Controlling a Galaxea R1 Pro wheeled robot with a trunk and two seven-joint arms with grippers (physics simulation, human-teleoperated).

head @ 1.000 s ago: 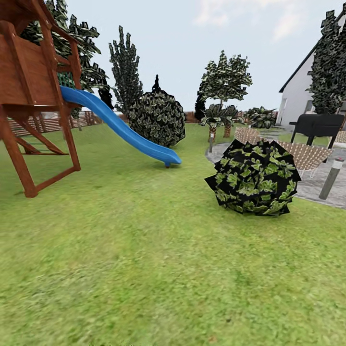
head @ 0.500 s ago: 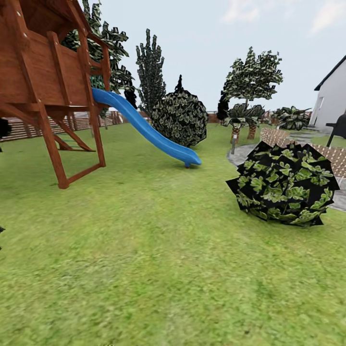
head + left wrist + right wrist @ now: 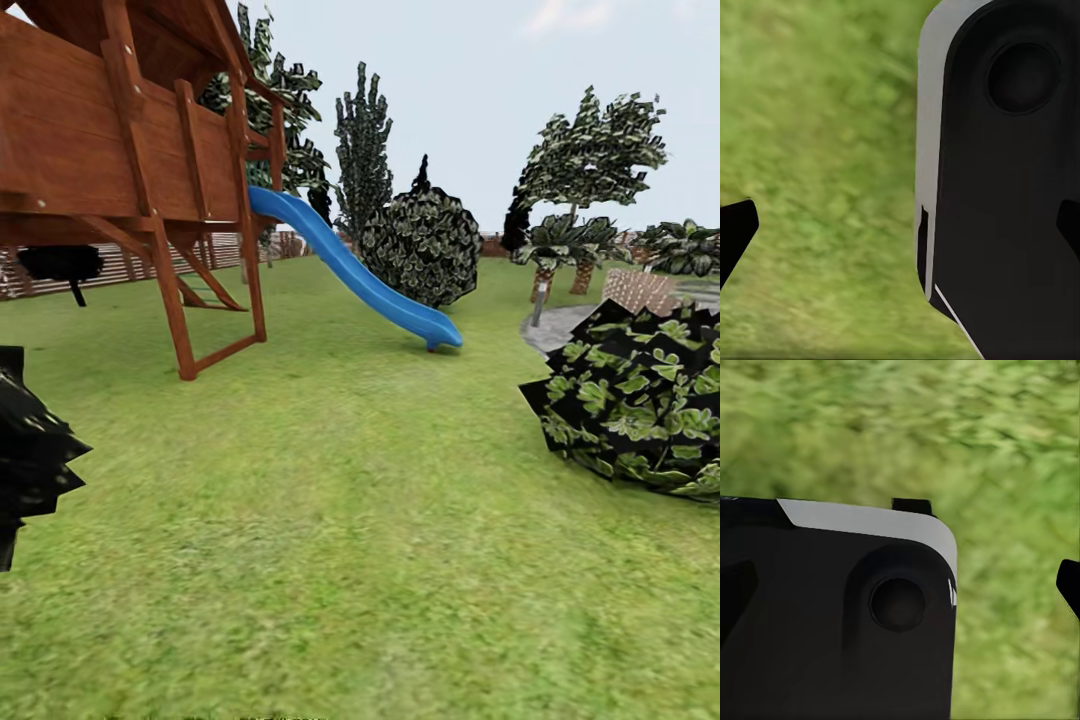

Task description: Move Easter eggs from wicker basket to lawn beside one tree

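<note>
Head view: the lawn [image 3: 340, 520] lay open ahead, a wooden play tower [image 3: 120, 170] and blue slide [image 3: 360, 275] beyond. My grippers were both open.

Play tower [image 3: 120, 170]: brown wood, upper left, legs standing on grass
Slide [image 3: 355, 275]: blue, runs down from the tower toward the middle
Round bush [image 3: 422, 245]: just behind the slide's foot
Leafy bush [image 3: 640, 400]: right edge
Palms [image 3: 560, 250]: far right, beside grey paving [image 3: 555, 325]
</note>
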